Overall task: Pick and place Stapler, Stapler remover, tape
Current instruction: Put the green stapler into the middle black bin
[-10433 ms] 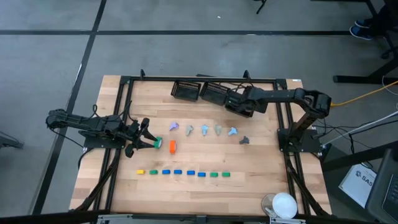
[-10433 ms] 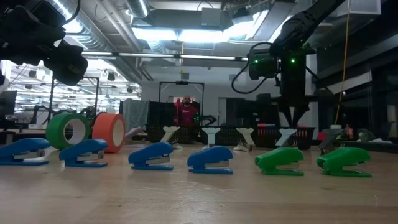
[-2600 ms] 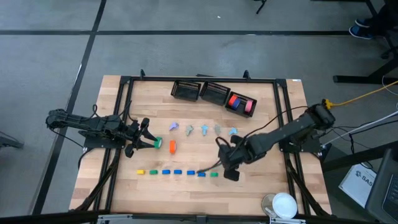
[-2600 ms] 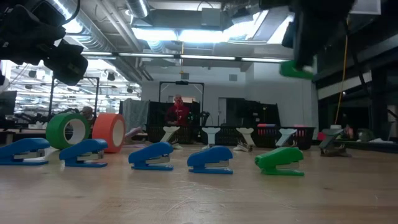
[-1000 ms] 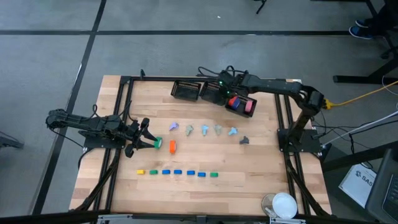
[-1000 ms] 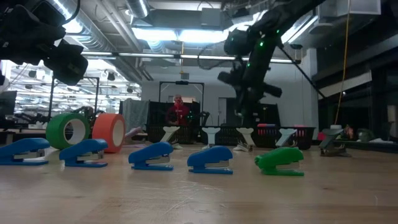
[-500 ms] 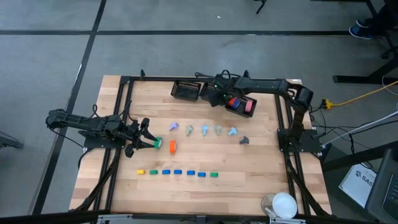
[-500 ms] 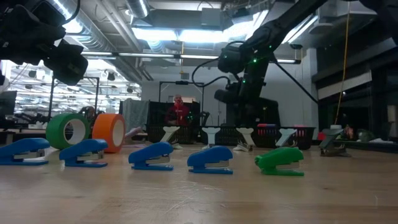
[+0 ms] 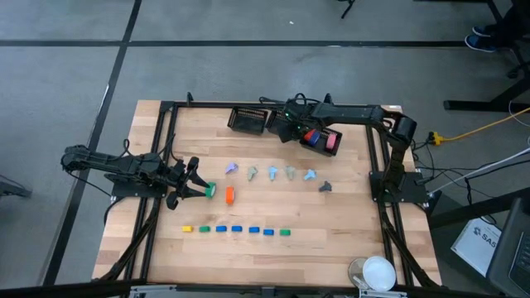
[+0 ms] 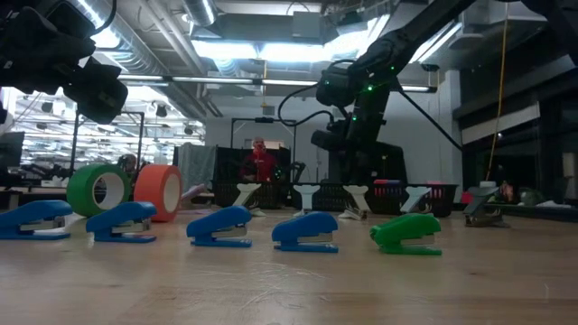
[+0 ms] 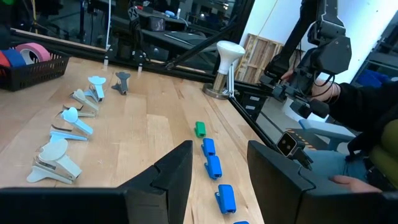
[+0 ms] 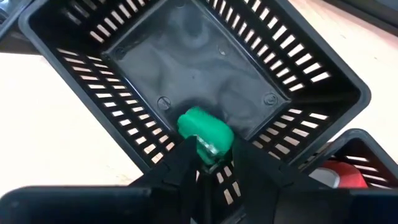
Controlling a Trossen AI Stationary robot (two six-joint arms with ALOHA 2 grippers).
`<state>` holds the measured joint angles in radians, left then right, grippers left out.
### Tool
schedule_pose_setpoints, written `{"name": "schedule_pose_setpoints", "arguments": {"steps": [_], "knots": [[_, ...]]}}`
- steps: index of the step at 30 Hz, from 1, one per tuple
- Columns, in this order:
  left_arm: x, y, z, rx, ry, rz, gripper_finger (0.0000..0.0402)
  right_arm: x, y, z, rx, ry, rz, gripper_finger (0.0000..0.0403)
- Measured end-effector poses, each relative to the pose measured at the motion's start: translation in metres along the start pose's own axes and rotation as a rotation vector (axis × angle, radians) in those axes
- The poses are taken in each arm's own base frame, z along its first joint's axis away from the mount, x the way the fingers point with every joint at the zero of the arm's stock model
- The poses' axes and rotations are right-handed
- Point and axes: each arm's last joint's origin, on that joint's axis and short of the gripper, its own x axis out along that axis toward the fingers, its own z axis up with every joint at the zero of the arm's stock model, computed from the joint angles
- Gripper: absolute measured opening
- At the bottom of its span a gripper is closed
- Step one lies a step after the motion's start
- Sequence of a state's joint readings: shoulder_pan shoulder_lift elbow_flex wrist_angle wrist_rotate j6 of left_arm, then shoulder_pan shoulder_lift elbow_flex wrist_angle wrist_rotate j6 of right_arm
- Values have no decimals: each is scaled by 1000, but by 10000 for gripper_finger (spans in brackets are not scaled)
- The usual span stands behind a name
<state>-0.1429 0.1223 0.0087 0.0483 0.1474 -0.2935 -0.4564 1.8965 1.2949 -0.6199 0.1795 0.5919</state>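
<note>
The right gripper (image 12: 208, 157) hangs over the middle black basket (image 12: 186, 56) at the table's 12 o'clock edge, its fingers a narrow way apart and pinching the tail of a green stapler (image 12: 205, 130). The stapler's rounded body sticks out just past the fingertips, low inside the basket and close to the slotted wall; whether it touches the floor cannot be told. In the high view the neighbouring basket (image 9: 321, 139) at the gripper's 4 o'clock holds red and pink tape rolls. The remaining staplers (image 9: 237, 229) lie in a row toward the table's 6 o'clock, one yellow, then green, four blue and a green one at the end, well apart from the gripper. The pastel staple removers (image 9: 271, 172) form a row across the table's middle, between basket and staplers. The left gripper (image 9: 192, 178) waits at 9 o'clock with fingers spread and empty, just beside the green tape roll (image 9: 210, 190) and the orange tape roll (image 9: 229, 194).
</note>
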Motion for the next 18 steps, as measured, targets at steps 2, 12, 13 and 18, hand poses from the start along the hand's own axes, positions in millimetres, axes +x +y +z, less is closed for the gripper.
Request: {"name": "schedule_pose_setpoints", "arguments": {"steps": [2,12,13,18], "knots": [[0,0,0,0,0,0,150,0,0,0,0,1,0,109],[0,0,0,0,0,0,150,0,1,-1,-1,24,39,110],[0,0,0,0,0,0,150,0,1,0,-6,24,43,110],[0,0,0,0,0,0,150,-2,3,2,-50,24,69,110]]}}
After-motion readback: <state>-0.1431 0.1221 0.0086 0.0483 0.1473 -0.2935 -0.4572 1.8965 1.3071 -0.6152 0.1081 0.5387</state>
